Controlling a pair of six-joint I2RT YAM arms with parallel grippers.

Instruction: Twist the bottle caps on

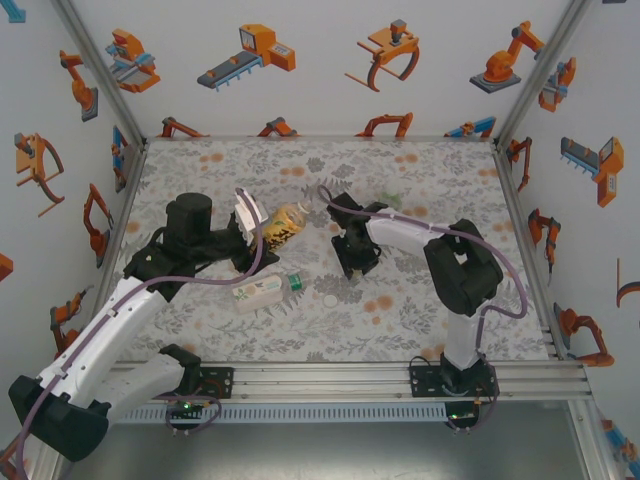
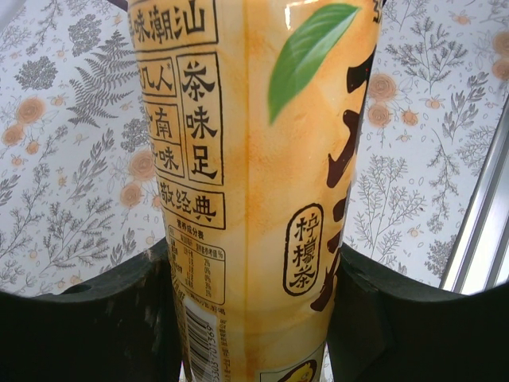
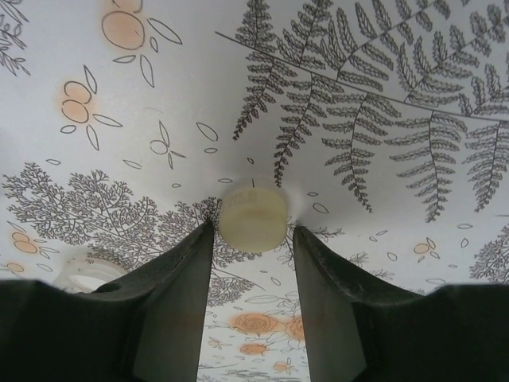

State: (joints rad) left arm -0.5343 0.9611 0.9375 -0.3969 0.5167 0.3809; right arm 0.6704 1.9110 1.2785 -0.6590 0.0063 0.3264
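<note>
The left tool [image 1: 245, 222] is clenched on the amber tea bottle [image 1: 284, 225], which it holds slanted over the left half of the bench [image 1: 430, 170]. In the left wrist view the label runs off the top and bottom, so the neck and base are cut off.

Just nearer, the pale-labelled bottle [image 1: 262, 292] lies on its side. Its right end has a green cap. To its right a white cap [image 1: 330, 299] lies flat, apart from both tools.

The right tool [image 3: 253, 228] points down near the bench's middle with a pale cap [image 3: 253, 216] between its fingertips. I cannot tell whether they press it. A white round thing [image 3: 79, 274] is half hidden behind one finger.

Bare cloth stretches right of the right arm to the wall and along the far edge. A metal rail [image 1: 330, 372] bounds the near edge.
</note>
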